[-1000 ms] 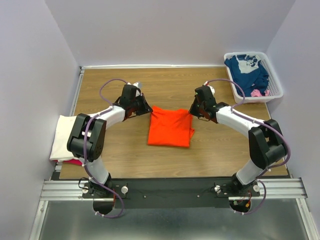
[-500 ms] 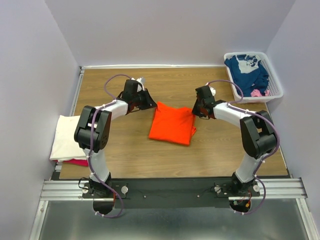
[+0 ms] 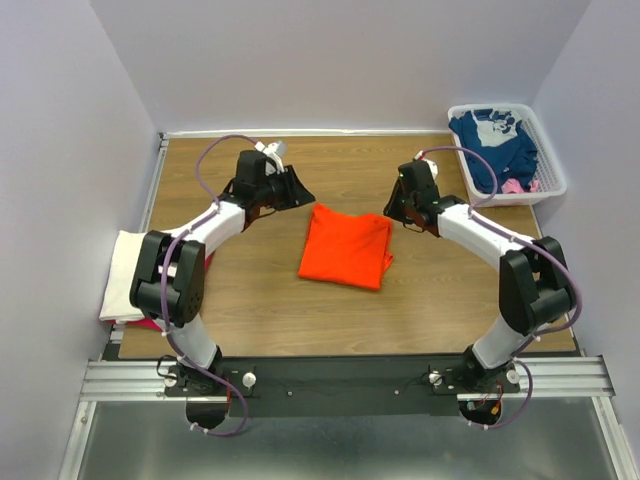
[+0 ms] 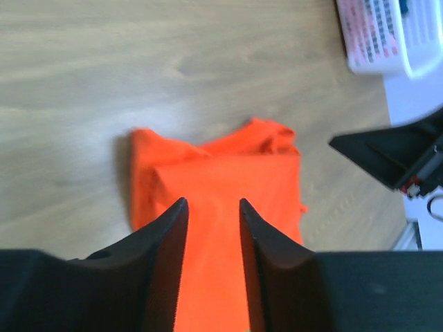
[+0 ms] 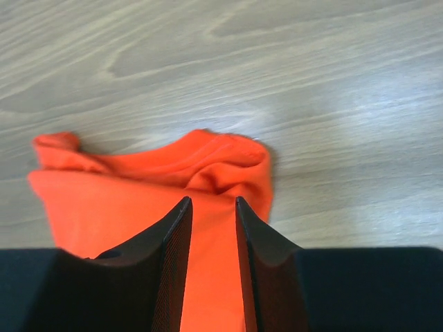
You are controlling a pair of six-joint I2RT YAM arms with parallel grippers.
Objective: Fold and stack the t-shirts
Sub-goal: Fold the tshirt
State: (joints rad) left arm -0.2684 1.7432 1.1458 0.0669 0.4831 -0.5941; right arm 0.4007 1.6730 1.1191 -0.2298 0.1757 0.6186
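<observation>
The bright orange t-shirt [image 3: 345, 248] lies folded in a rough rectangle in the middle of the table; it also shows in the left wrist view [image 4: 228, 180] and the right wrist view [image 5: 131, 187]. My left gripper [image 3: 297, 194] hovers just off its far left corner, jaws open and empty [image 4: 211, 202]. My right gripper [image 3: 391, 211] hovers just off its far right corner, jaws open and empty [image 5: 211, 200]. A cream-white t-shirt [image 3: 125, 272] lies folded at the left edge on top of a magenta-pink one [image 3: 150, 323]. A navy t-shirt with white print [image 3: 495, 140] fills the basket.
The white slotted basket [image 3: 553, 187] stands at the far right corner, with a bit of pink cloth [image 3: 515, 186] at its near end; the basket also shows in the left wrist view [image 4: 394, 41]. Purple walls close in the table on three sides.
Both grippers have let go of the orange shirt's far corners and pulled back from it. The shirt shifted slightly and now lies still, with its far edge a little bunched.
</observation>
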